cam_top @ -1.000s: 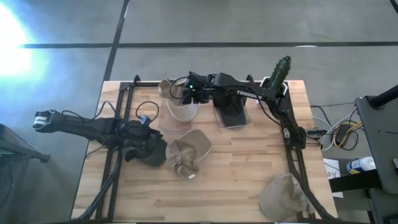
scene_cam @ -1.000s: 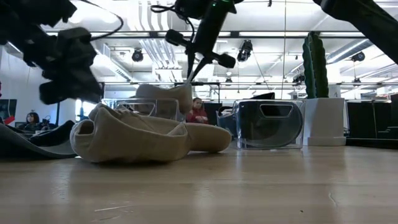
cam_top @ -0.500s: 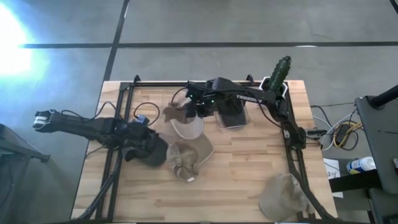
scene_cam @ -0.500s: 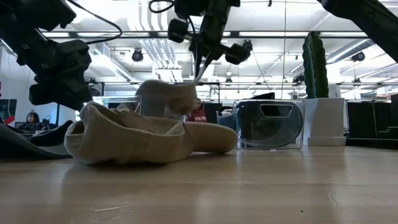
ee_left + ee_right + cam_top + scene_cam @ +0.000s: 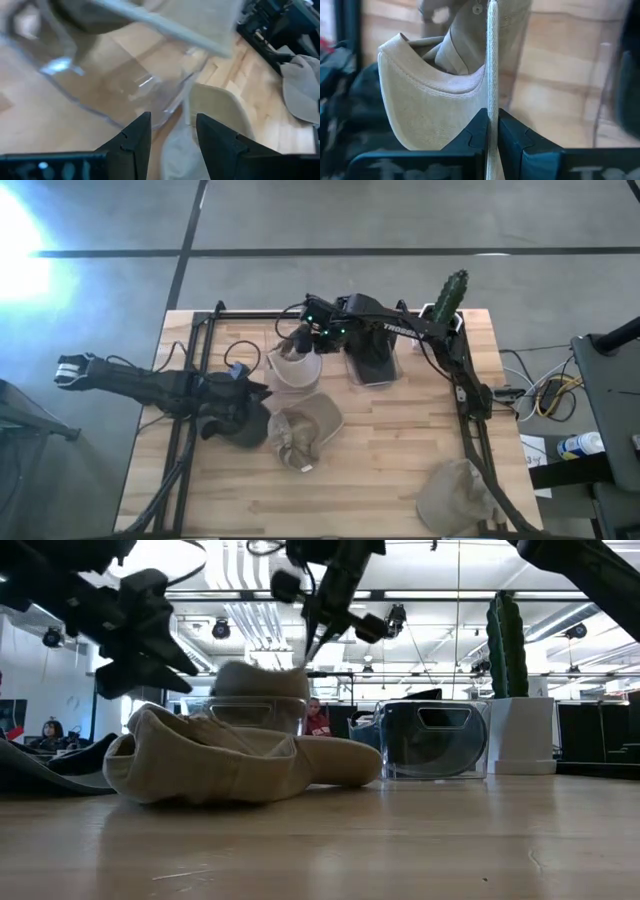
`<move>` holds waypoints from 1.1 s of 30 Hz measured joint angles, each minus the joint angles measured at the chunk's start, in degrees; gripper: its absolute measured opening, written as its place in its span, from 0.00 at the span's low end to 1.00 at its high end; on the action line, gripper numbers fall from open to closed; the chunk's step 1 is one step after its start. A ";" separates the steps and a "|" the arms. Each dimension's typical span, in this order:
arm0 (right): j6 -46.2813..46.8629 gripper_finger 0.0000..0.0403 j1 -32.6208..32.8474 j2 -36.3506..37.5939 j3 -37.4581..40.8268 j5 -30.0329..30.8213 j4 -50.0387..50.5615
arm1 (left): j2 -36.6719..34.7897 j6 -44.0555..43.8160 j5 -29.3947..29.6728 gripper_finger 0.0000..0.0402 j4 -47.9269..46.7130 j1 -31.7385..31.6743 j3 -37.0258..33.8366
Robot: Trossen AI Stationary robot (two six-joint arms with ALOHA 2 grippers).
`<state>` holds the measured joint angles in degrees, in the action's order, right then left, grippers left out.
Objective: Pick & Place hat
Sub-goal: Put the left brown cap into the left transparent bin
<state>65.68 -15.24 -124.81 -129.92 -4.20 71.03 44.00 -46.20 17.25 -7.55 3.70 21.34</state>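
Note:
My right gripper (image 5: 304, 337) is shut on a beige hat (image 5: 292, 352) that hangs over a clear plastic container (image 5: 294, 373) in the far middle of the table. In the low view the hat (image 5: 258, 682) sits at the container's (image 5: 250, 714) open top. My left gripper (image 5: 254, 386) is open, raised above the table just left of the container and pointing at it; its wrist view shows the container wall (image 5: 125, 95) close ahead. A second beige hat (image 5: 302, 430) lies crumpled on the wood near the container. My right gripper pinches the beige hat's brim (image 5: 492, 95) between its two fingers, seen edge-on as a thin strip. The fingers come from above, slanting down from the table's far right. The crown (image 5: 440, 105) hangs below the gripper over the clear container (image 5: 600, 100).
A dark hat (image 5: 236, 423) lies under my left arm. A second bin (image 5: 371, 363) holding something dark stands right of the clear one. A cactus in a white pot (image 5: 448, 297) is at the far right corner. Another beige hat (image 5: 455, 492) lies at the near right edge.
My right gripper has swung the beige hat from the container's far left rim toward the near side and back, so it now hangs over the container. My left gripper has risen and edged right toward the container.

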 joint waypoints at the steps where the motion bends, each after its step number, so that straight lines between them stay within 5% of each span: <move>1: 0.15 0.06 -0.18 -0.18 0.72 0.70 0.05 | 1.15 -0.02 -0.54 0.37 1.35 0.00 0.00; 10: 9.94 0.06 -0.14 -2.22 4.19 3.38 -2.09 | 11.06 -0.14 -6.47 0.37 12.67 0.16 0.13; 18: -3.72 0.06 1.18 -2.45 4.26 6.41 -4.83 | 10.72 2.23 -7.91 0.37 11.93 0.22 4.40; 21: -14.22 0.07 1.92 -2.45 4.27 6.10 -8.08 | 9.43 4.02 -8.67 0.37 7.78 0.22 7.35; 33: -21.68 0.13 2.90 -2.68 4.27 5.74 -11.29 | 8.56 8.57 -8.19 0.37 -19.66 0.26 17.40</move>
<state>44.00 -12.34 -127.49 -125.64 1.53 59.75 52.57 -37.63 9.06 -27.21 3.97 38.74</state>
